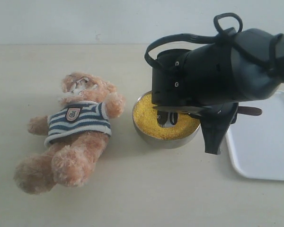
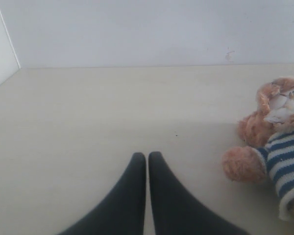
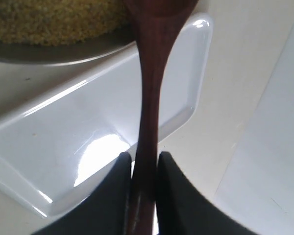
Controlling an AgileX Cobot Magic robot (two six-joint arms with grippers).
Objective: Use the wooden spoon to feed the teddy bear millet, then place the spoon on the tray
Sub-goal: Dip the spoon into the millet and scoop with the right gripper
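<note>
Bear: lying on its back on the table, left of the bowl, head toward the back of the table, striped shirt and badge facing up; one raised paw is near the bowl's rim, not touching
Millet: yellow grain filling the metal bowl, which stands mid-table between bear and tray
Spoon: off the table, held by its slim handle, roughly level; its round end reaches over the bowl's rim above the millet, and the handle's tail pokes out toward the tray; whether it touches the grain I cannot tell, the arm is in the way
Tray: white, flat on the table at the right, close beside the bowl
Right gripper: clamped on the spoon's handle, a finger on each side; it hangs over the bowl's right edge and hides part of it
Left gripper: fingers pressed together tip to tip, gripping nothing, high over bare table, with the bear off to one side, apart from it
</note>
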